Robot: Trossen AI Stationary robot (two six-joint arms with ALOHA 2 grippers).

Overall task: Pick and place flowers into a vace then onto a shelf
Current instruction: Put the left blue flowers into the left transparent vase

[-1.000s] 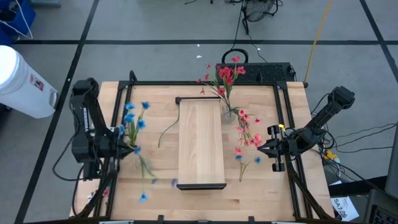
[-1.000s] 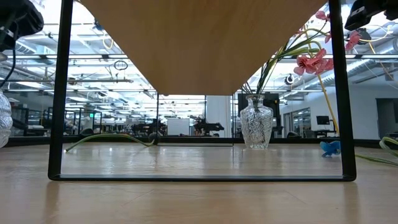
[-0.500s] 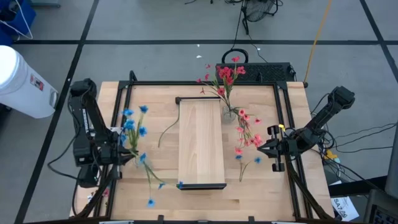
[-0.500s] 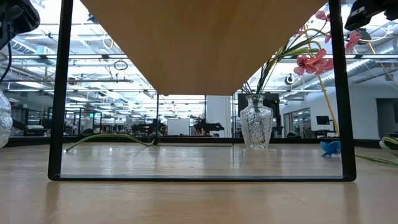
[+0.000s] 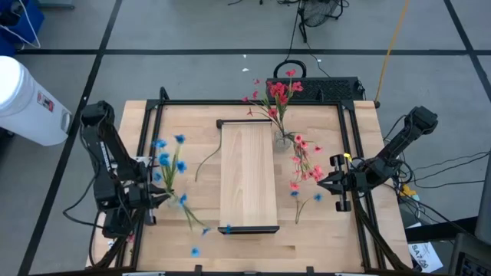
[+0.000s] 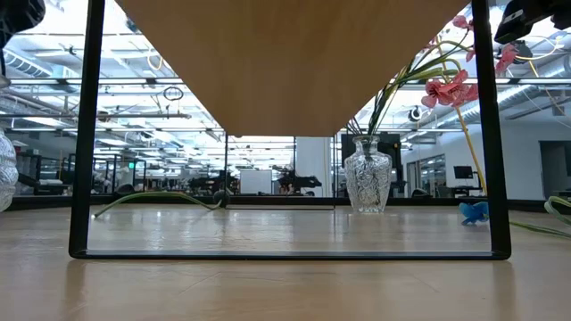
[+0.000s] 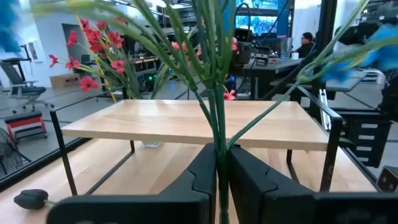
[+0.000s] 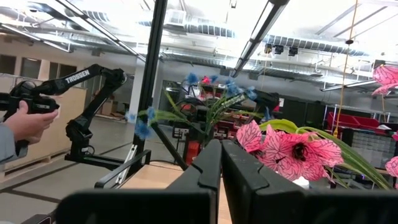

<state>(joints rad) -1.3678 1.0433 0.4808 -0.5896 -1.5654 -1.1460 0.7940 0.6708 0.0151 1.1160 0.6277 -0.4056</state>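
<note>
- On the left side of the table, my left gripper (image 5: pixel 157 198) has its fingers squeezed tight on the green stems of the blue flowers (image 5: pixel 173 165). My left wrist view shows the stems pinched between the two fingers.
- The blue bunch hangs in the air. Its long line stands upright in the gripper, with some blossoms toward the far side and some toward the near edge of the table.
- The shelf (image 5: pixel 248 176) stands in the middle, between my two arms.
- The vase (image 5: pixel 283 139) sits just past the shelf's right side, near its far end. It already holds red flowers (image 5: pixel 278 92).
- So the vase lies to the right of my blue bunch, across the shelf. The stems are already upright.
- More pink flowers (image 5: pixel 307 165) lean out of the vase, just beside my right gripper (image 5: pixel 323 184). Its fingers are pressed together on nothing.
- The right arm is nearer the vase.
</note>
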